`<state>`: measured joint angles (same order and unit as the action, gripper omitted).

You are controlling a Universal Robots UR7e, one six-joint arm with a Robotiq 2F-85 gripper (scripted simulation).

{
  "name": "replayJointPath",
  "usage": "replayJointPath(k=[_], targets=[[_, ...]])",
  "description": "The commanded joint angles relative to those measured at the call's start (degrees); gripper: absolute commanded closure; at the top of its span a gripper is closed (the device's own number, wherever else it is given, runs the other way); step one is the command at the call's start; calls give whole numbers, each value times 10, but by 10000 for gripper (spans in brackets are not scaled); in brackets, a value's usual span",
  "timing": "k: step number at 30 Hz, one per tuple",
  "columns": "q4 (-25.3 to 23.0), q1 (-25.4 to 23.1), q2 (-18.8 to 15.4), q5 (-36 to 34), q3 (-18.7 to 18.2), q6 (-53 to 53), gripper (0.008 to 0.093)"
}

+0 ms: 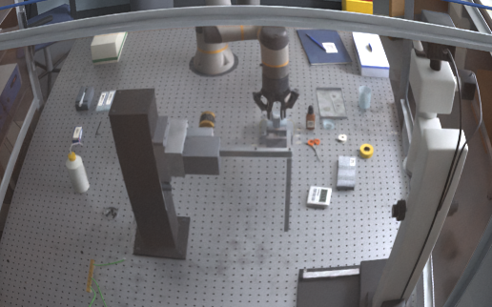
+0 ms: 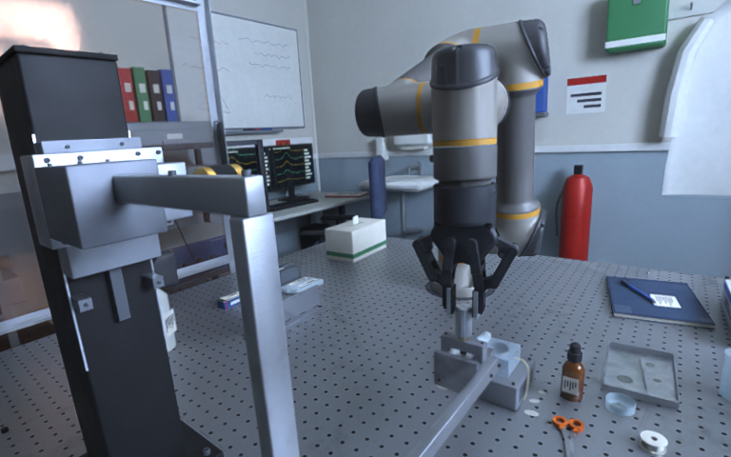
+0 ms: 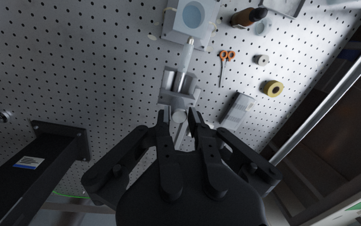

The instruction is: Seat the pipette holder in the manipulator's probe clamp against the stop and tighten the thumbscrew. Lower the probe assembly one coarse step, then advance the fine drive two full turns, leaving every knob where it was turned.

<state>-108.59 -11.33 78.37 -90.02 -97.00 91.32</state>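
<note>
The thumbscrew (image 3: 179, 116) is partly hidden between my fingers; its pale round head sits at the near end of the probe clamp (image 3: 177, 88) (image 2: 463, 360). The pipette holder (image 3: 184, 59), a slim pale rod with a metal tip, lies in the clamp's groove and points toward a grey block with a round blue window (image 3: 192, 20). The clamp sits at the end of the manipulator's long grey arm (image 1: 255, 153), which runs from the dark tower (image 1: 140, 171). My gripper (image 3: 177, 116) (image 2: 463, 310) (image 1: 276, 114) hangs straight down over the thumbscrew and is open around it, holding nothing.
A grey tray (image 2: 640, 374) lies right of the clamp, with a brown dropper bottle (image 2: 572, 373), orange scissors (image 3: 225, 60), a yellow tape roll (image 3: 273, 88) and a small white spool (image 3: 262, 60) nearby. A vertical post (image 2: 264, 334) hangs from the manipulator arm. A timer (image 1: 319, 196) lies nearer.
</note>
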Motion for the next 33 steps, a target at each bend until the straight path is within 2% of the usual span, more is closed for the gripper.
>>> replayJointPath(k=[1,26,33], targets=[[2,0,1,0,2,0,669],[37,0,10,0,27,0,669],[37,0,10,0,27,0,534]])
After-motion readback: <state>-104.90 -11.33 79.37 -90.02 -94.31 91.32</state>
